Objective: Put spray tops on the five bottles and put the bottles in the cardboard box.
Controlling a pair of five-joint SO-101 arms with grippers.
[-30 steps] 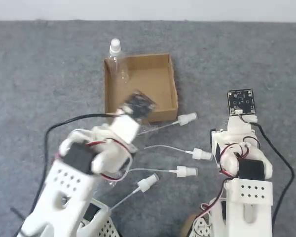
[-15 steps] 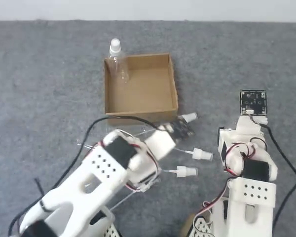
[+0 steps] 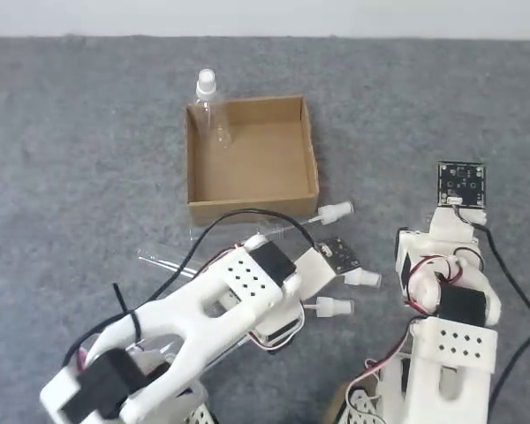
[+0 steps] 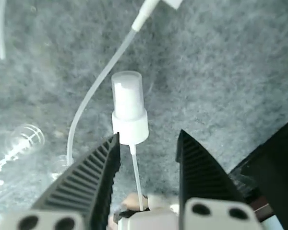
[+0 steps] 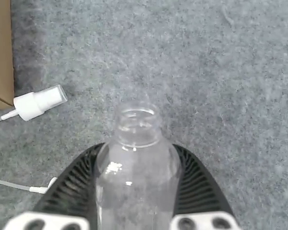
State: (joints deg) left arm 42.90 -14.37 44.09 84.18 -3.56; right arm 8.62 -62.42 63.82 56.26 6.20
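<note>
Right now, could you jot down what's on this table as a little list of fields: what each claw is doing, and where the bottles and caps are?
Left gripper: open, jaws either side of the tube of a spray top
Right gripper: shut on an uncapped bottle
Cardboard box: open, with one capped bottle at a far corner
Loose spray tops: three lying on the grey mat in front of the box

Soft, bright, even light comes from overhead. Shadows are faint; the clearest is a dim band on the carpet beside the box in the right wrist view. Small white glints sit on the bottle at its shoulder and rim.
</note>
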